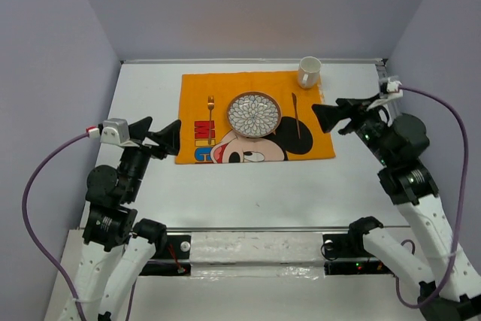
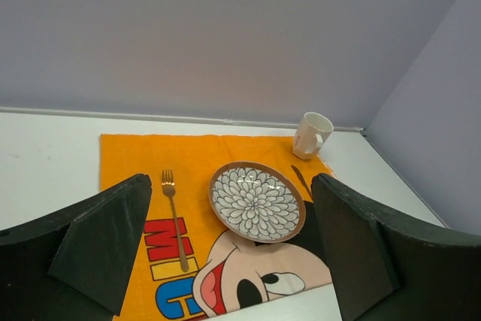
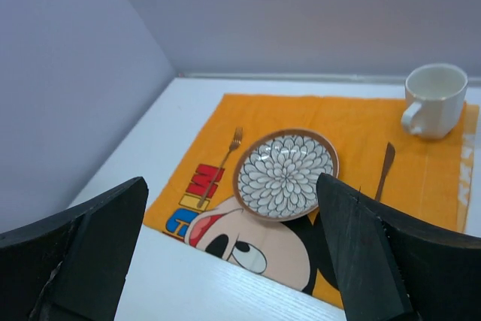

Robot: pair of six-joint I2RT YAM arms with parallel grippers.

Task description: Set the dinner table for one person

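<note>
1. Bright, even, diffuse light from above; no hard shadows anywhere.
2. Top view: dinner table (image 1: 225, 193) white, close to blown out; glare on shiny strip (image 1: 248, 249) at near edge.
3. Back wall (image 2: 225, 35) brighter mid, dimmer toward top and corners.
4. Mug (image 3: 434, 99): only a faint soft shadow at base.
5. Wrist views: fingers (image 2: 105, 246) near black, little detail, edges slightly soft; plate (image 2: 256, 201) pattern sharp in left one.
6. Some motion blur in right wrist view.

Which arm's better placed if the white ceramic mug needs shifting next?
Right, probably. The white ceramic mug stands at the far right corner of the orange cloth placemat, nearest the open right gripper. The open left gripper hovers off the mat's left edge, with the patterned round plate and gold fork between.
</note>
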